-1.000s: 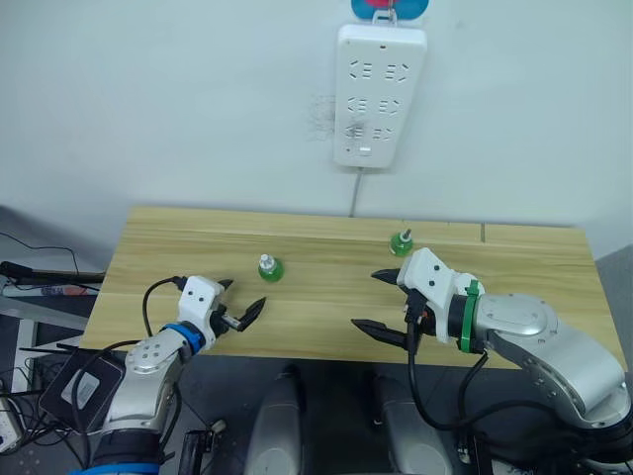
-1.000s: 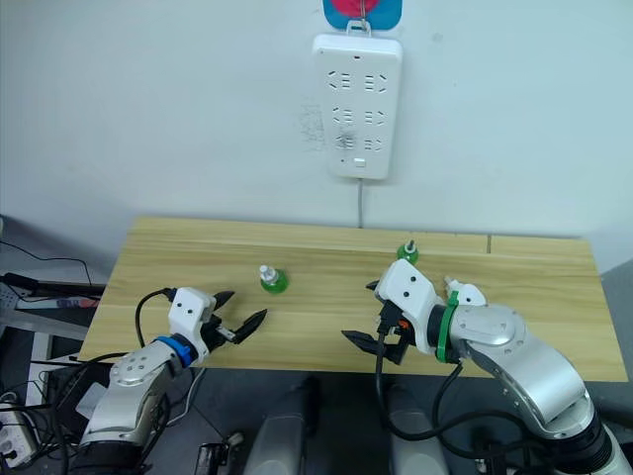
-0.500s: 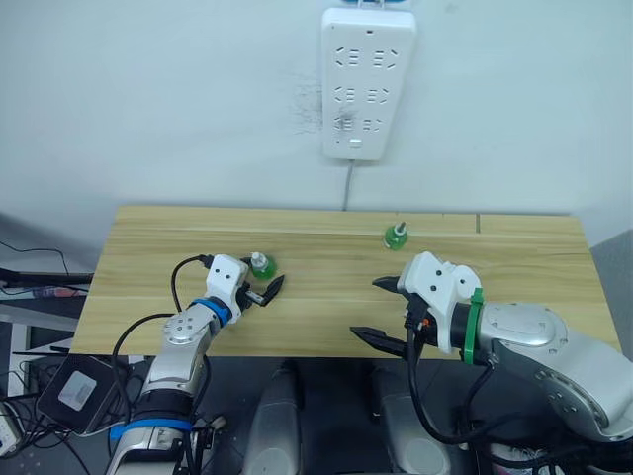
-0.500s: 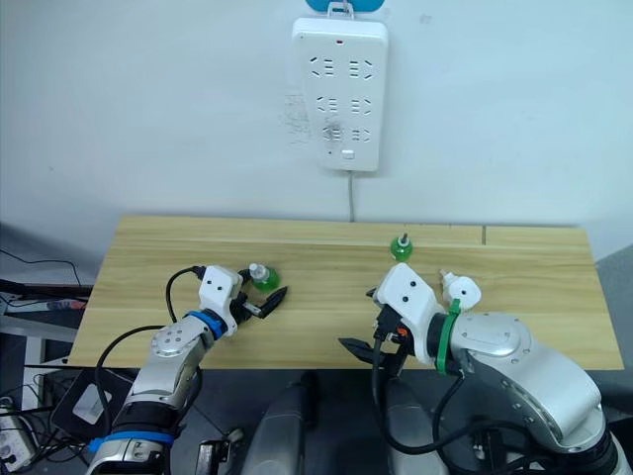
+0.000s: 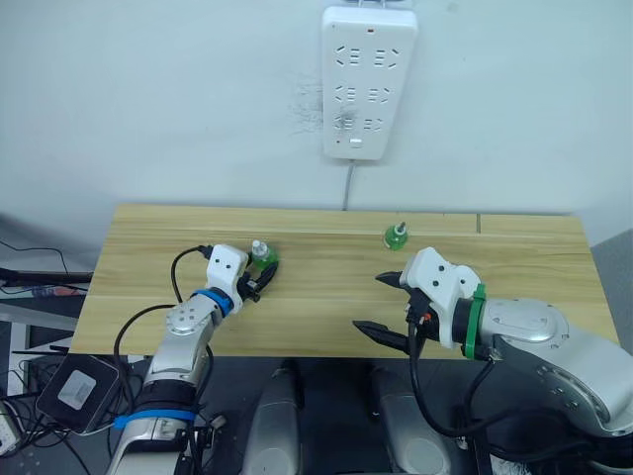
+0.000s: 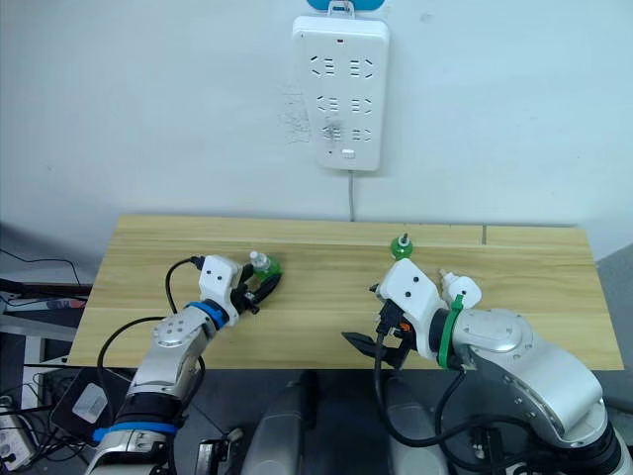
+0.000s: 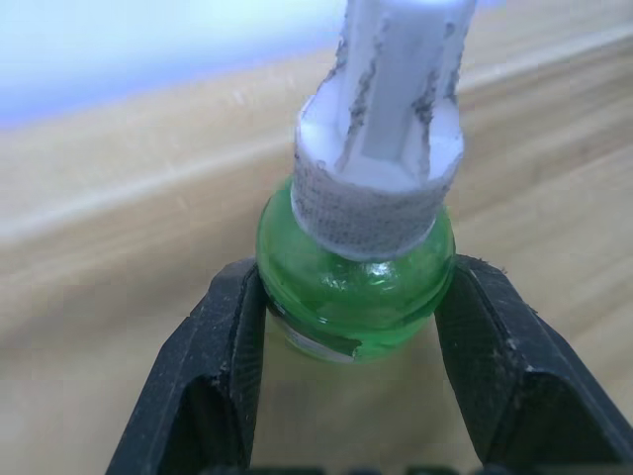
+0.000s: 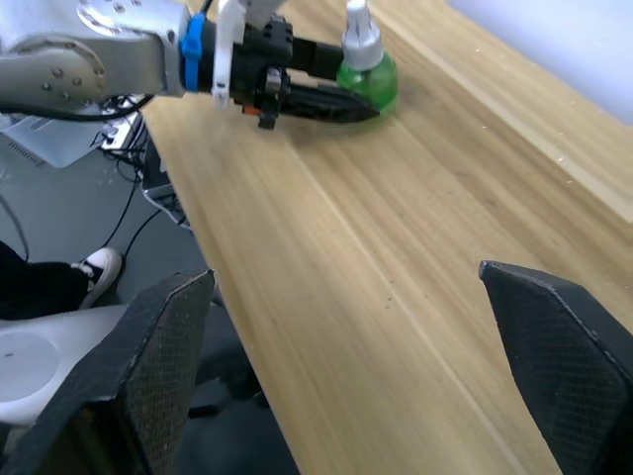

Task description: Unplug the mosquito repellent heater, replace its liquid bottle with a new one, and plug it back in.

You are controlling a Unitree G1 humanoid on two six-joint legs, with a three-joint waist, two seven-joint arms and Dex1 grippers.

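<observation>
A small green liquid bottle (image 5: 259,254) with a white wick top stands on the left part of the wooden table (image 5: 326,297). My left gripper (image 5: 264,272) is shut on it; in the left wrist view both black fingers (image 7: 223,376) press the sides of the green body (image 7: 356,287). A second green bottle (image 5: 397,236) stands farther back, right of centre. My right gripper (image 5: 388,305) hangs open over the table's front edge, nothing in it. A small white rounded piece (image 6: 462,290) peeks out behind my right wrist; I cannot tell whether it is the heater.
A long white power strip (image 5: 368,79) hangs on the wall above the table's far edge, its cord dropping behind the table. Cables and a black box (image 5: 77,391) lie on the floor to the left. The right wrist view shows the left gripper (image 8: 331,99) on its bottle.
My left gripper reached forward from near the table's front to the left bottle and closed its fingers around it. The right gripper has stayed open in place. The camera tilted early on.
</observation>
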